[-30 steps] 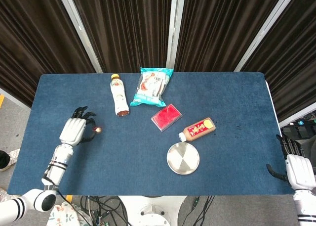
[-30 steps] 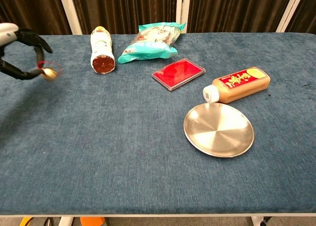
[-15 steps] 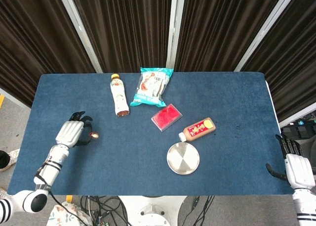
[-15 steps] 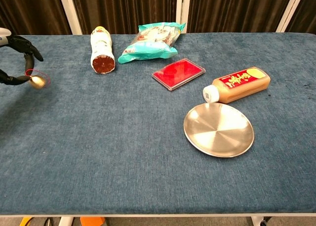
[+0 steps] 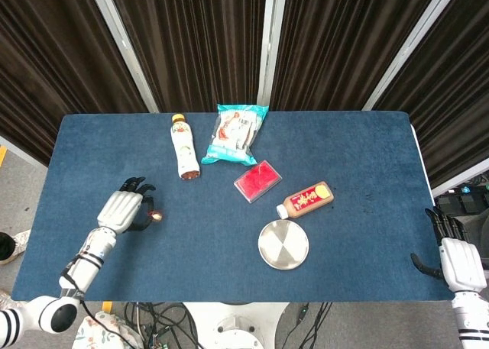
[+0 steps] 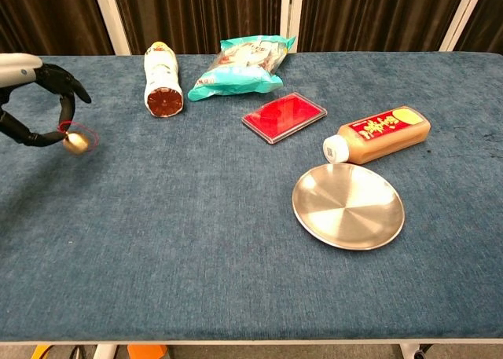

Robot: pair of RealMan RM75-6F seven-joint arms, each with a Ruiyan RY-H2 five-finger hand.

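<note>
Your left hand [image 6: 35, 100] pinched a small gold bell [image 6: 75, 141] with a red ring, held just above the bench [image 6: 196, 241] at its left side. Your right hand [image 5: 457, 253] hung off the right edge, fingers loosely apart, empty.

Head view: high above near edge of desk [image 5: 367, 147], looking steeply down and forward; whole blue top in frame, dark curtains [image 5: 199, 43] beyond far edge, floor and cables below near edge. Far enough to take in both hands: left hand [image 5: 126, 210], right hand [image 5: 452, 253].

Chest view: low, close to near edge, facing forward at shallow angle across desk [image 6: 196, 241]; only left hand [image 6: 35, 100] enters, at left border.

Shared: desk top right of left hand, left hand itself.
</note>
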